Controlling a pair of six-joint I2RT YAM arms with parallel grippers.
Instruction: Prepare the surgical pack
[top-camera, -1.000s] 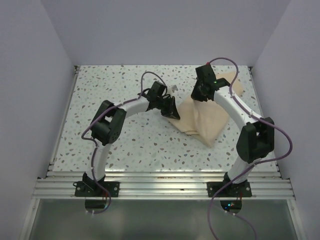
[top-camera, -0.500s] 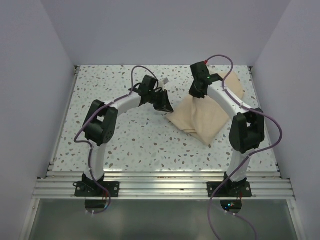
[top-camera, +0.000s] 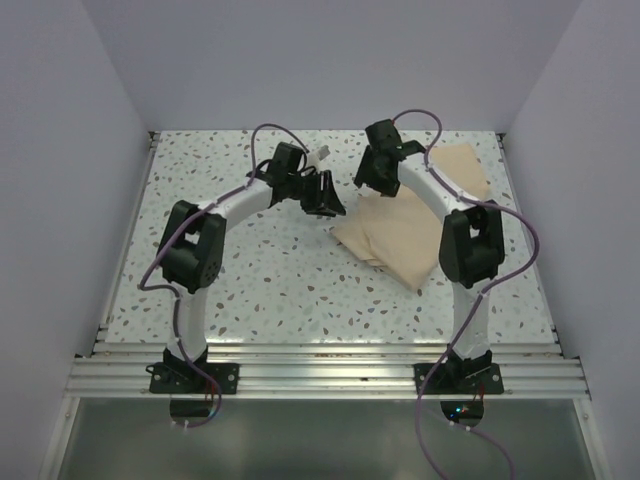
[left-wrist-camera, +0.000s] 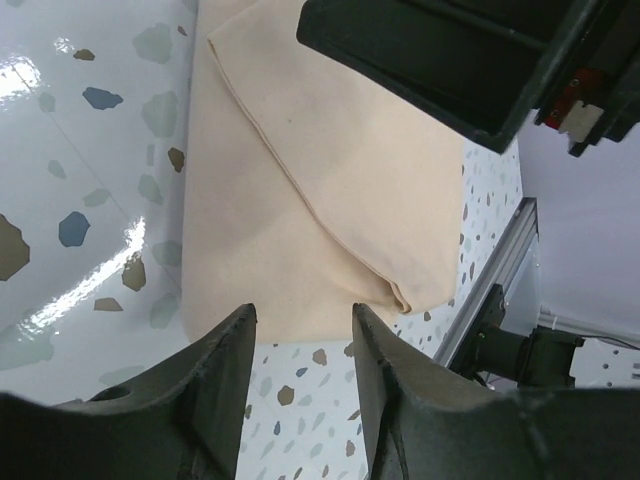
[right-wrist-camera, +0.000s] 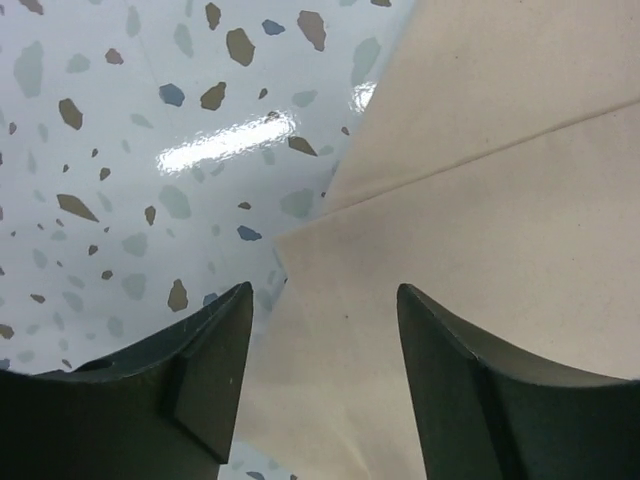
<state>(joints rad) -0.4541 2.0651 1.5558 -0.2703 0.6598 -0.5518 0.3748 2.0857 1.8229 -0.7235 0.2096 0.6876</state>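
The surgical pack shows only as a folded tan cloth (top-camera: 400, 238) lying flat on the right half of the speckled table. My left gripper (top-camera: 326, 196) hovers just off the cloth's left corner, open, with only tabletop between its fingers (left-wrist-camera: 225, 350). In the left wrist view the cloth (left-wrist-camera: 320, 200) lies just beyond the fingertips. My right gripper (top-camera: 371, 172) hangs over the cloth's far left edge, open and holding nothing. In the right wrist view a cloth corner (right-wrist-camera: 480, 180) lies below the gap. The right gripper's black body (left-wrist-camera: 450, 60) crosses the top of the left wrist view.
The speckled table (top-camera: 230, 270) is bounded by white walls on three sides. An aluminium rail (top-camera: 320, 372) with both arm bases runs along the near edge. The two grippers hang close together near the table's back middle.
Both grippers have gone from shut to open and hold nothing. Both arms drew to the left and toward the back, and the cloth's top layer, held up by the right gripper before, now lies flat.
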